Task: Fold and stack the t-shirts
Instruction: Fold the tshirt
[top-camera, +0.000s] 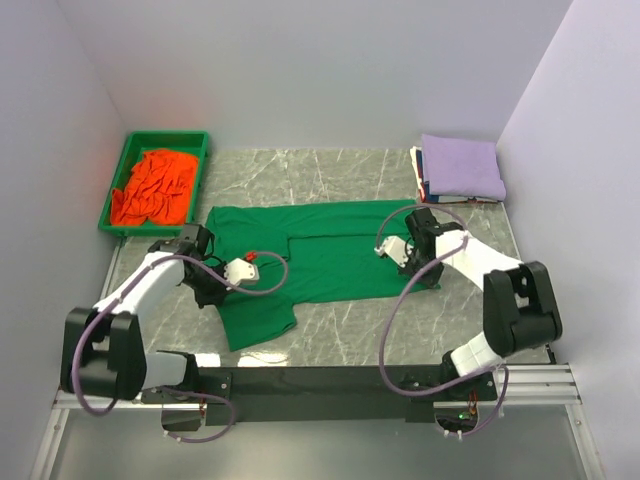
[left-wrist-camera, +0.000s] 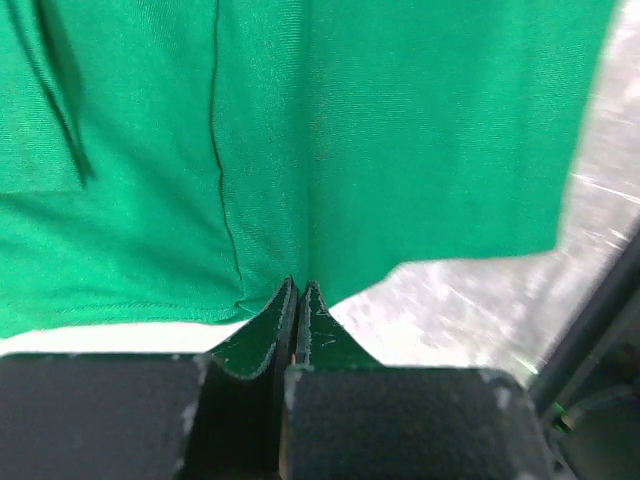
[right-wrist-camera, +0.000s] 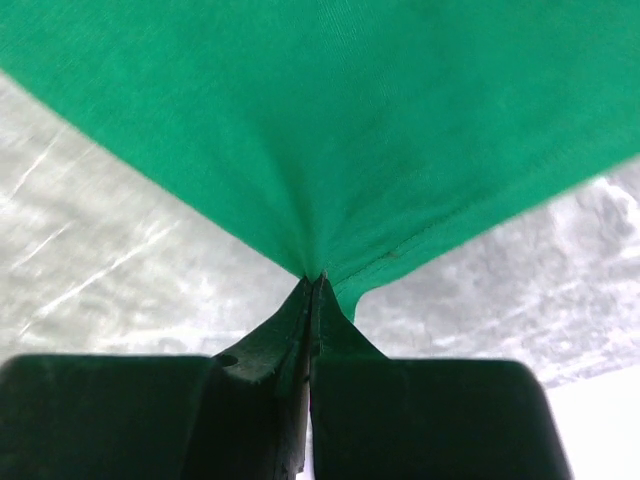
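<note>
Counts: one bright green short-sleeved cloth t-shirt (top-camera: 320, 255), spread flat mid-table on the grey marble-patterned table top (top-camera: 350, 335), with one sleeve pointing to the near side. One crumpled orange cloth t-shirt (top-camera: 155, 185) in the single green plastic tray (top-camera: 165, 135), far left. One folded stack far right, with a lavender t-shirt (top-camera: 460, 165) on top. White and dark edges (top-camera: 420, 182) show beneath it, too small to count.

My left gripper (left-wrist-camera: 298, 285): fingers pressed together, pinching the green shirt's edge on its left side. Cloth pulls up to a peak at the tips.

My right gripper (right-wrist-camera: 312, 280): fingers likewise clamped tight, pinching the shirt's stitched hem on its right side. Fabric fans out from the pinch, with marble showing on both sides.
</note>
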